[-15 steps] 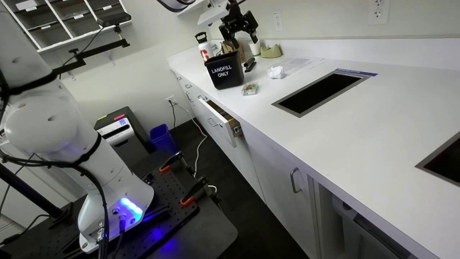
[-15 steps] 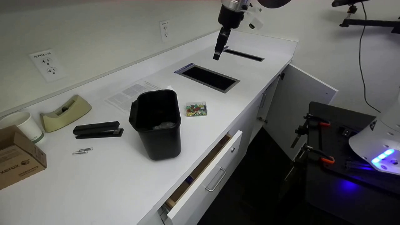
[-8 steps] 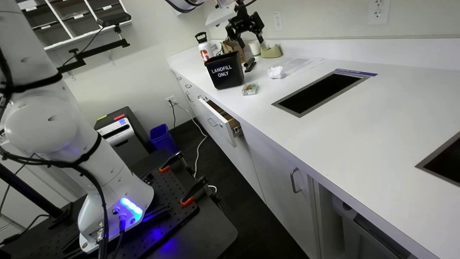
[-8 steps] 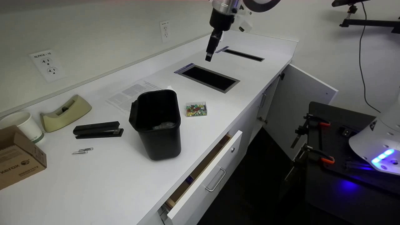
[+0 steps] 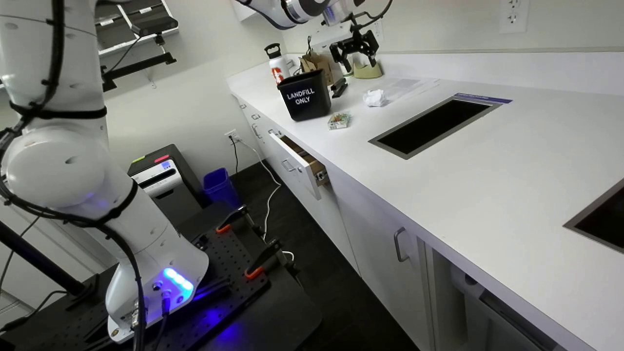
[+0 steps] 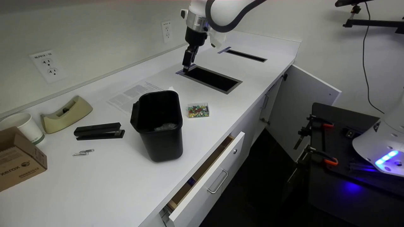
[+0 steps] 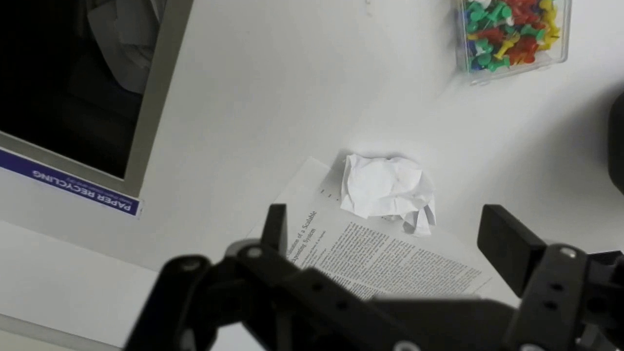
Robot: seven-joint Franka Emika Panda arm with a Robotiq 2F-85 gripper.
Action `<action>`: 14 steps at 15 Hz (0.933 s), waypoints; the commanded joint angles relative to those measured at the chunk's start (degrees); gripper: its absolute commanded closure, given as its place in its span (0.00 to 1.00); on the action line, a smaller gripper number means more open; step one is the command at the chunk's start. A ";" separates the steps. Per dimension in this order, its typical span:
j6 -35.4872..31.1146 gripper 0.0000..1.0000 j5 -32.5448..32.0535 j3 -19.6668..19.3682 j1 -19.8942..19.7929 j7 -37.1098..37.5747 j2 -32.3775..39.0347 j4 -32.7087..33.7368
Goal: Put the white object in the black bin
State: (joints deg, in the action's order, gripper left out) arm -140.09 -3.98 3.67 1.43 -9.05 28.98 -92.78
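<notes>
The black two-fingered gripper (image 5: 360,65) is positioned above the white counter (image 5: 507,161), pointing down. In the wrist view its fingers (image 7: 509,248) stand spread wide apart. The white jointed robot arm (image 5: 63,165) rises from its base and leaves the frame at the top; its forward links enter along the top edge, the wrist bent so that the gripper hangs below. In an exterior view the silver wrist section (image 6: 196,22) and gripper lean slightly, tips toward the left of frame.

The crumpled white paper ball (image 7: 387,187) lies on the counter, ahead of the fingertips and between their lines in the wrist view. It partly covers the edge of a printed white paper sheet (image 7: 404,263).

The black box-shaped bin with white "LANDFILL ONLY" lettering (image 5: 312,111) stands upright, apart from the paper ball; translucent crumpled material (image 6: 165,126) shows inside. A clear rectangular box of coloured push pins (image 7: 514,34) sits near the bin. To the other side of the paper ball, a metal-framed rectangular cut-out (image 7: 156,92) carries a purple "PAPER RECYCLING" label (image 7: 68,180).

Beyond the bin: black stapler (image 6: 97,128), beige tape dispenser (image 6: 70,116), silver paper clips (image 6: 83,152), white cup (image 6: 31,127), brown cardboard box (image 6: 19,167). Below the counter edge, a white drawer (image 6: 202,192) stands pulled out.
</notes>
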 commanded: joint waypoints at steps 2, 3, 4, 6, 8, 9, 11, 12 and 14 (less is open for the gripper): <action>2.73 0.00 0.09 0.30 0.35 -2.21 11.91 13.68; 3.27 0.00 0.18 0.46 0.39 -2.58 14.08 15.93; 3.62 0.00 0.29 0.64 0.39 -2.88 15.91 17.86; 4.30 0.00 0.43 1.13 0.40 -3.91 19.17 21.37; 4.68 0.00 0.26 1.25 0.64 -4.49 22.02 24.59; 5.02 0.00 0.07 1.17 0.85 -4.70 23.35 26.17; 5.95 0.00 -0.03 1.07 1.14 -4.41 25.70 29.06; 6.45 0.04 -0.01 1.06 1.22 -4.38 26.68 30.27; 7.67 0.28 -0.02 1.03 1.33 -4.52 28.27 32.54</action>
State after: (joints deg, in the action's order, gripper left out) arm -136.42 -4.04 4.67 2.44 -12.30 53.91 -66.49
